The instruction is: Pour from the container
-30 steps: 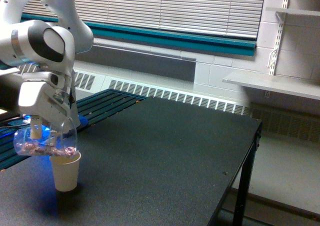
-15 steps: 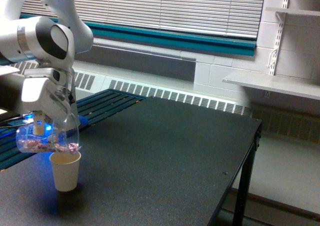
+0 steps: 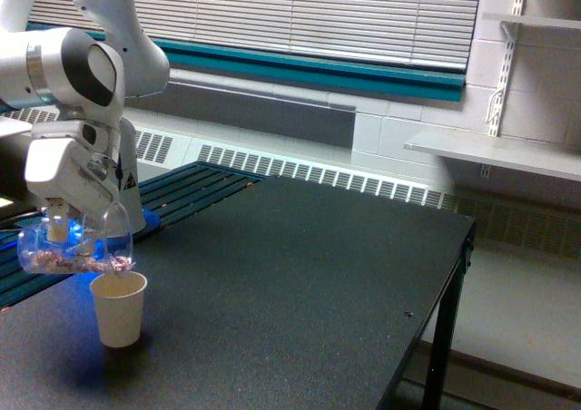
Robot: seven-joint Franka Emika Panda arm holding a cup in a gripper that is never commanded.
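Container (image 3: pixel 74 247) on its side, clamped in the claw (image 3: pixel 62 231), mouth just above the paper cup (image 3: pixel 119 309).

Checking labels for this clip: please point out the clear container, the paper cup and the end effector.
clear container (image 3: pixel 64 251), exterior view, on its see-through side wall above the pinkish pieces.
paper cup (image 3: pixel 119 315), exterior view, on the middle of its outer wall.
end effector (image 3: pixel 62 227), exterior view, between the fingertips at the container.

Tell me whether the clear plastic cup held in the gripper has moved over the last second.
Yes. The clear plastic cup has shifted slightly toward the exterior view's left and lifted a little, judged against the stationary cream paper cup beneath its rim.
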